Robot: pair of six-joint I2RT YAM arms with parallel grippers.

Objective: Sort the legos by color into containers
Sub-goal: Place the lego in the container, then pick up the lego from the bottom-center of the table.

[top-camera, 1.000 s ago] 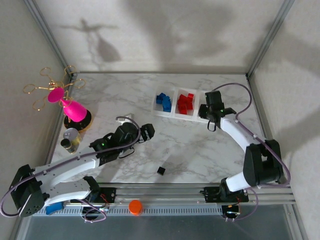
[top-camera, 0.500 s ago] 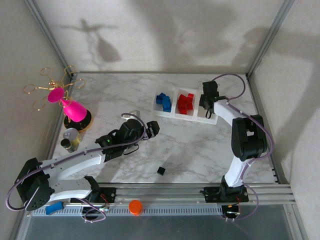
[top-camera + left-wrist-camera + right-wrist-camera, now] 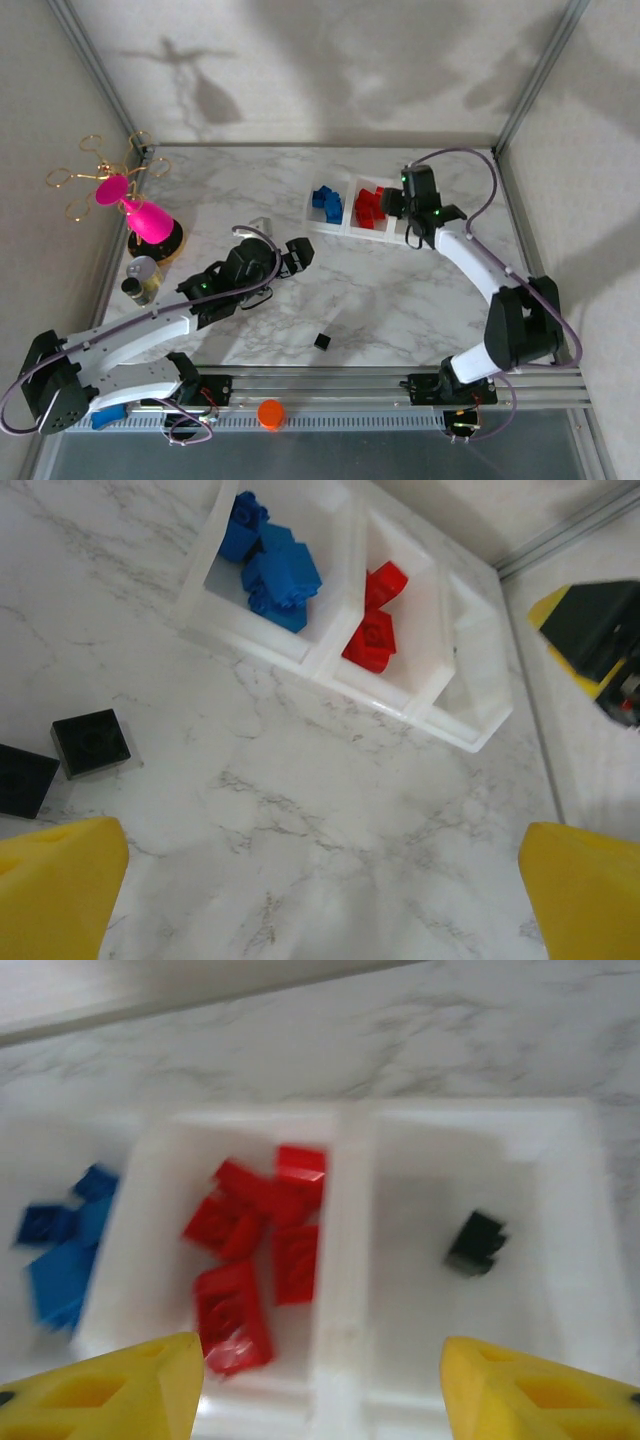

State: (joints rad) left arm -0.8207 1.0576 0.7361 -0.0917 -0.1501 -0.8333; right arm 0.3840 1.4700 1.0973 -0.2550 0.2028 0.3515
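Three joined white bins (image 3: 345,228) stand at the back of the table. Blue bricks (image 3: 326,203) fill the left bin and red bricks (image 3: 370,207) the middle one. In the right wrist view a single black brick (image 3: 477,1240) lies in the right bin (image 3: 560,1290), beside the red bricks (image 3: 250,1250). My right gripper (image 3: 398,208) hovers open over the bins, its jaws (image 3: 325,1395) empty. My left gripper (image 3: 298,252) is open above bare marble, nothing between its yellow fingers (image 3: 55,890). A black brick (image 3: 90,742) lies to its left. Another black brick (image 3: 322,341) lies near the front.
A pink cone-shaped cup (image 3: 148,220) on a dark base and a small jar (image 3: 142,278) stand at the left edge, with gold wire loops (image 3: 100,170) behind. An orange ball (image 3: 270,412) and a blue clip (image 3: 108,415) sit on the front rail.
My right gripper has risen from over the right bin and moved left toward the middle one, and its arm has swung. The left gripper has shifted slightly.
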